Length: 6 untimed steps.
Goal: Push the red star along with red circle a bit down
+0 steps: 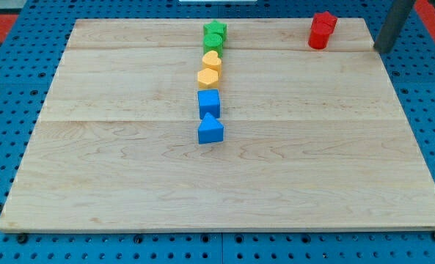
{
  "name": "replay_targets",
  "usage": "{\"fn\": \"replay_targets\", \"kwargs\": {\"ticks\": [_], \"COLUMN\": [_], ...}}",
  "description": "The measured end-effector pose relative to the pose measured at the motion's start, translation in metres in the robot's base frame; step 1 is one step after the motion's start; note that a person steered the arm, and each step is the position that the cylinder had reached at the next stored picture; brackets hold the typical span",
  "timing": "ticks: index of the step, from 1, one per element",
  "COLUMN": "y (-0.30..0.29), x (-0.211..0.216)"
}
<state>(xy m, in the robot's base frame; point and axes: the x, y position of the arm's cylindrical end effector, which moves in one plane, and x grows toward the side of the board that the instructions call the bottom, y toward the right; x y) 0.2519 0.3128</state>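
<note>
The red star (325, 20) and red circle (318, 38) are seen touching at the counter's (129, 183) one o'clock edge. My tip (382, 48) is placed just beside them at three o'clock, apart. No gripper is fitted.

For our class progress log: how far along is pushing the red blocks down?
Done: nothing visible; the red star and red circle sit together at the board's top right edge. In hand: my tip stands right of them, apart. Left: the whole push down.
</note>
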Motion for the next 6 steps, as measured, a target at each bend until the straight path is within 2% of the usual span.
{"fn": "replay_targets", "kwargs": {"ticks": [1,3,4,6], "y": [-0.025,-0.078,-0.12,-0.141], "x": [-0.052,-0.06,-0.042,0.032]}}
